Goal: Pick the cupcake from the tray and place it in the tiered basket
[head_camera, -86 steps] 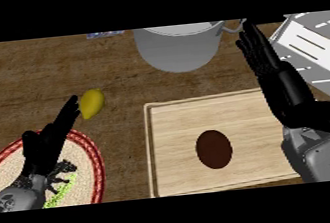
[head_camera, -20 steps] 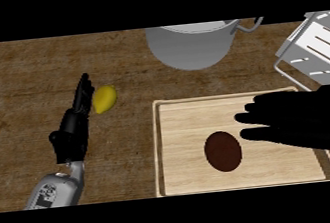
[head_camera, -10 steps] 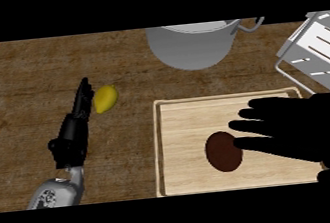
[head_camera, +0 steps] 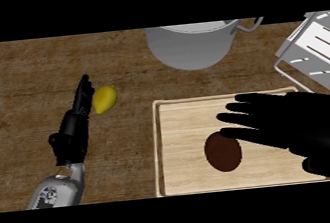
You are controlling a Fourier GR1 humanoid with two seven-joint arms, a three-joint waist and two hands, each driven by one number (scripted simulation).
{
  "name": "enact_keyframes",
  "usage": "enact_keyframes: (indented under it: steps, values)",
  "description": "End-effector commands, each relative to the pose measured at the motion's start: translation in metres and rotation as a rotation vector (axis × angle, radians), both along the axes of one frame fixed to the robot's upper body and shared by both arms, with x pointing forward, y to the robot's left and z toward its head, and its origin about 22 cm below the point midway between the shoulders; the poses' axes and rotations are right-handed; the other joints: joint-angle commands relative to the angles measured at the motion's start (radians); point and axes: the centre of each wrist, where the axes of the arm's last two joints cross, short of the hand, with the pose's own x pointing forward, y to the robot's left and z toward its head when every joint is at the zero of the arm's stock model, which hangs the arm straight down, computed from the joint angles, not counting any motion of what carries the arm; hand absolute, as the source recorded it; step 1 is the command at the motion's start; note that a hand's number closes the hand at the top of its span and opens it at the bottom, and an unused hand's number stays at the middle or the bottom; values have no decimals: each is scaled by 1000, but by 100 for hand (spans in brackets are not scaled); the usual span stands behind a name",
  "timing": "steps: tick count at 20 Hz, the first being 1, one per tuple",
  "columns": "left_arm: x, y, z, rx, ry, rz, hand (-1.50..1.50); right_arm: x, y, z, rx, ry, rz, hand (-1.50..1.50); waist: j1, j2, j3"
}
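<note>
A dark brown cupcake (head_camera: 223, 151) sits on the light wooden tray (head_camera: 181, 132), seen from above as an oval. My right hand (head_camera: 310, 119) hovers over the tray's right half, fingers spread and straight, fingertips just at the cupcake's upper right edge; whether they touch it I cannot tell. The white wire tiered basket (head_camera: 324, 55) stands at the upper right, partly cut off by the edge. On the left my left hand (head_camera: 73, 130) rests edge-on above the counter, fingers straight and pointing away from me.
A large grey pot (head_camera: 191, 43) stands behind the tray at the top centre. A yellow lemon (head_camera: 104, 99) lies on the wooden counter just right of my left hand's fingertips.
My right hand has slid left across the tray, its fingertips now reaching the cupcake. The left hand, lemon and pot stay put.
</note>
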Motion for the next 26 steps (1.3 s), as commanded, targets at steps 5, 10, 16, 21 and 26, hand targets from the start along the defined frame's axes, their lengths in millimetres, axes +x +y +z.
enact_keyframes:
  steps: [5,10,16,21,26]
  values:
    - [-12,9,3,4,9,-14,0,26,6,-26,-27,53,16,-150,-1,-3,-1]
    - [-13,-1,-4,-8,5,-2,0,26,8,-29,-54,94,25,-150,-5,-4,-1]
    - [0,-1,-7,7,17,1,0,38,-12,-50,-29,127,59,-150,-6,-2,-1]
    - [-14,-11,1,5,-16,-6,0,33,-9,-55,-39,142,72,-150,-6,-3,-1]
    - [-3,-14,1,2,-2,3,0,30,8,-57,-59,156,63,-150,-8,-4,-1]
